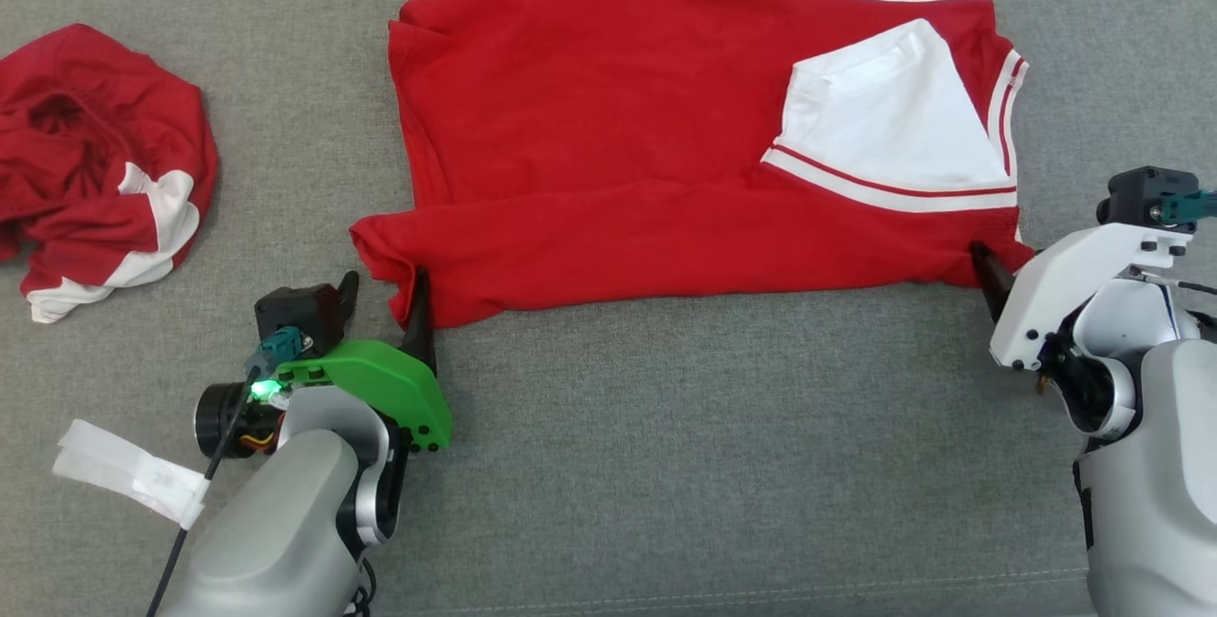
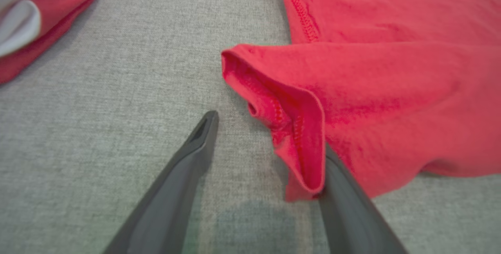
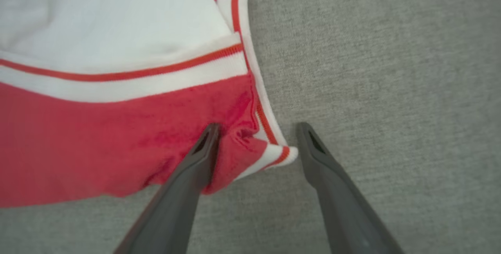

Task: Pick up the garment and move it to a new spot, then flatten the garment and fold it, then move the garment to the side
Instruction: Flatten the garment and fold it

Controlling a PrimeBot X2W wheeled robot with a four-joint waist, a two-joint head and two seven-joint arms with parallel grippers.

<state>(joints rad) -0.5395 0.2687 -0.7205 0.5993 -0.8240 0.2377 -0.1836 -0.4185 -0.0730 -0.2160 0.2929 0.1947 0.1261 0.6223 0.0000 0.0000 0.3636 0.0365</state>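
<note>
The garment (image 1: 608, 123) is a red shirt with white, red-striped sleeves, spread on the grey fabric surface with one sleeve folded over its body. My left gripper (image 1: 382, 298) stands open at its near left corner. In the left wrist view the red hem (image 2: 301, 136) rests against the inner side of the gripper's (image 2: 268, 136) right finger, whose tip the cloth hides. My right gripper (image 1: 1008, 279) is open at the near right corner. In the right wrist view the striped corner (image 3: 274, 154) lies between the fingers of that gripper (image 3: 258, 128), with its left finger touching the red cloth (image 3: 98, 136).
A second red and white garment (image 1: 95, 151) lies crumpled at the far left, also seen in the left wrist view (image 2: 23, 23). A white tape tag (image 1: 128, 470) hangs on the left arm's cable. Bare grey surface (image 1: 713, 427) stretches in front of the shirt.
</note>
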